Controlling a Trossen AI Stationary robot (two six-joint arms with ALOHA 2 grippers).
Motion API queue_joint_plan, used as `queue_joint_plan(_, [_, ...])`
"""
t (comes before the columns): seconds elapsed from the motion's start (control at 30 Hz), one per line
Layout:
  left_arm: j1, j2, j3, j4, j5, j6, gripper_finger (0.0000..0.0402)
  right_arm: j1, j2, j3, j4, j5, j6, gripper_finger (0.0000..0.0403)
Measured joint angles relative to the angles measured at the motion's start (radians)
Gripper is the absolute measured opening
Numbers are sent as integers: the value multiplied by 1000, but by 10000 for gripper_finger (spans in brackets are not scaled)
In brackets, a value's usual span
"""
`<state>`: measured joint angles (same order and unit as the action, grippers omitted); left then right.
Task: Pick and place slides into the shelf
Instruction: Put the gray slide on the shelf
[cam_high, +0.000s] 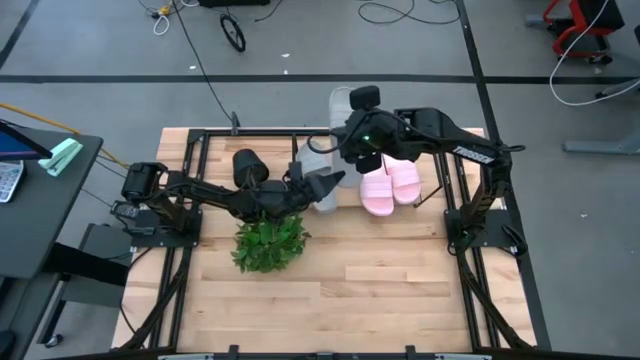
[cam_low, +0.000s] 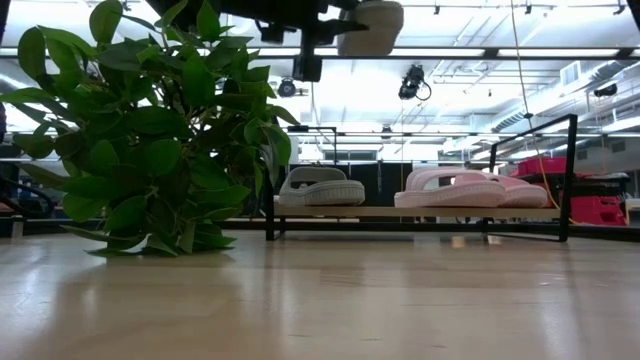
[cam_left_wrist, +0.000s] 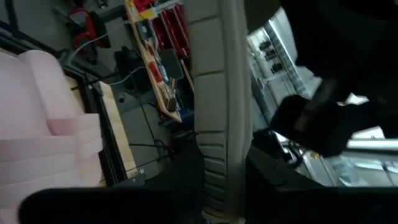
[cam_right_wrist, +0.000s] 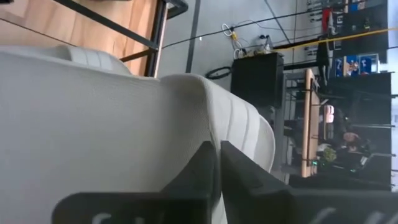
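Note:
My right gripper (cam_right_wrist: 217, 163) is shut on one grey slide (cam_high: 343, 100), held high over the far part of the shelf (cam_low: 420, 212); the low view shows this slide (cam_low: 372, 28) at the top of the picture. The second grey slide (cam_high: 312, 165) lies sole-down on the shelf board (cam_low: 320, 187). Both pink slides (cam_high: 390, 185) sit side by side to its right (cam_low: 460, 188). My left gripper (cam_high: 335, 180) is open, raised above the shelved grey slide. Its wrist view shows the lifted slide's sole edge (cam_left_wrist: 217, 112) close ahead. My right gripper pinches the grey slide between its two nearly closed fingers (cam_right_wrist: 202, 165), beside the ribbed band (cam_right_wrist: 242, 124). The fingers themselves cover the exact spot. The slide is lifted clear of the shelf and table. My left gripper is close to this slide; whether it touches it, I cannot tell.
A green leafy plant (cam_high: 270, 243) stands on the wooden table just on the near side of the left arm and fills the left of the low view (cam_low: 150, 130). Black shelf rods (cam_low: 572, 170) frame the board. Bare wood (cam_high: 400, 280) lies on the near side of the shelf.

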<state>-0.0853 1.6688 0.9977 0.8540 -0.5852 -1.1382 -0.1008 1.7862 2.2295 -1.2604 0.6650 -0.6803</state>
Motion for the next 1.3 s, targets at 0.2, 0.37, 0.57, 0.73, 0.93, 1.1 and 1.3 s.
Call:
queue_joint_plan(0.2, [-1,-1,0,15,76,61,144,-26,0,0,-25,-44,12,8])
queue_joint_plan(0.37, [-1,-1,0,14,135,113,184,-63,0,0,-48,-118,30,7])
queue_joint_plan(0.57, [-3,-1,0,12,200,144,209,-114,-1,0,-63,-224,48,7])
queue_joint_plan(0.73, [-26,-1,0,9,256,195,215,-166,-1,0,-64,-226,44,7])
queue_joint_plan(0.93, [-49,-1,0,9,255,227,206,-202,-2,0,-77,-281,51,7])
queue_joint_plan(1.1, [-48,-20,-1,13,296,292,200,-207,-2,-1,-69,-326,84,7])
queue_joint_plan(1.3, [-56,-93,-8,-13,307,400,192,-193,-3,-73,-5,-344,95,7])
